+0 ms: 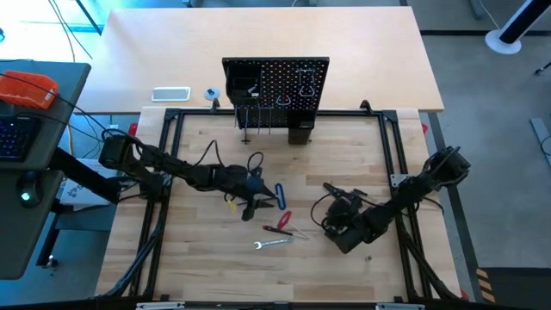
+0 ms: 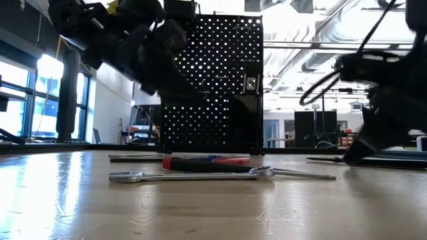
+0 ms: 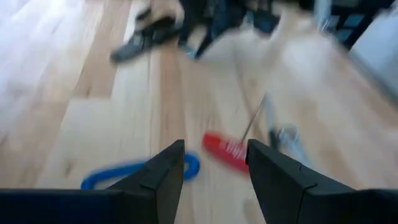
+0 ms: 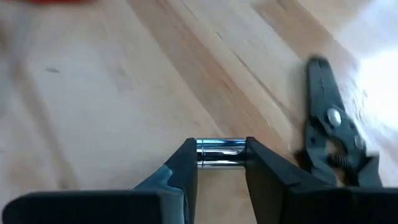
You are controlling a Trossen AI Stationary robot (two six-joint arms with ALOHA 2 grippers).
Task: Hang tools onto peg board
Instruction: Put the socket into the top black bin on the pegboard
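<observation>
Nearest in the low view lies a silver wrench (image 2: 193, 175) flat on the wooden table (image 1: 198, 267), with the red-handled screwdriver (image 2: 203, 162) just behind it; from above, that wrench (image 1: 272, 244) and screwdriver (image 1: 279, 222) lie close together near the table's middle.

The right gripper (image 4: 221, 163) sits low at the table's right of centre, its two dark fingers pinching a short shiny silver cylinder (image 4: 220, 152) between them; which tool it belongs to is hard to tell from this close. Black pliers (image 4: 333, 134) lie on the wood just beside that gripper.

The left gripper (image 3: 214, 165) hovers left of centre above the boards, its fingers spread apart with nothing between them. In its blurred wrist view the blue-handled T hex key (image 3: 134, 173) and another hex key's red handle lie just beyond the fingertips; from above, the blue hex key (image 1: 279, 195) rests beside that gripper.

Farthest back, the peg board (image 1: 275, 86) stands upright at the table's far edge, with a few tools hanging from its hooks. Beyond it, on the lighter surface, lie a white rectangular object (image 1: 170, 94) and a small roll (image 1: 210, 93).
</observation>
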